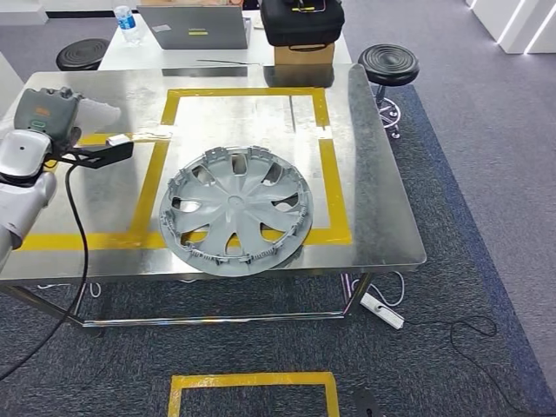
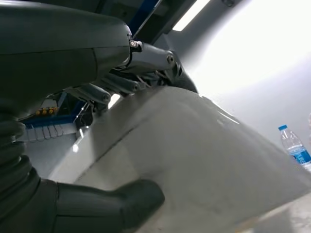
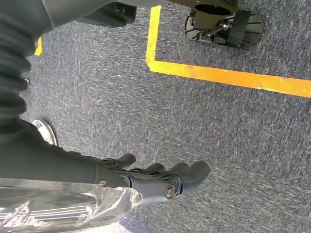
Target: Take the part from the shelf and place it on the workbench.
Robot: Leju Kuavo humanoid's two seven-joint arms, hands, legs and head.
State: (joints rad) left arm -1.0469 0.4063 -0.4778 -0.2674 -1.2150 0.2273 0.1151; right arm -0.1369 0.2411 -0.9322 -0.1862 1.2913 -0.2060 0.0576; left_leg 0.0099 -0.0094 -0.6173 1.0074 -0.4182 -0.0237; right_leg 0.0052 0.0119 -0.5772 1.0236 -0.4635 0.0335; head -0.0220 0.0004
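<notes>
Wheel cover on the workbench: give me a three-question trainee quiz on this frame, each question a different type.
1. True or false: the wheel cover lies flat on the workbench.
2. The right robot hand hangs over: A) carpet B) the workbench C) a stool.
3. Fill in: the tape marking a rectangle on the workbench is ____.
Key: 1 true; 2 A; 3 yellow.

Robotics test area inside an office-like hall. Grey carpet floor [image 1: 459, 174] marked with yellow tape [image 1: 252, 380] boxes. Steel tabletop [image 1: 373, 156] on a metal frame, also taped. Behind it: white desk [image 1: 262, 54] with laptop [image 1: 195, 26], water bottle [image 1: 129, 23], black stools [image 1: 388, 62]. Power strip [image 1: 382, 310] on floor.
</notes>
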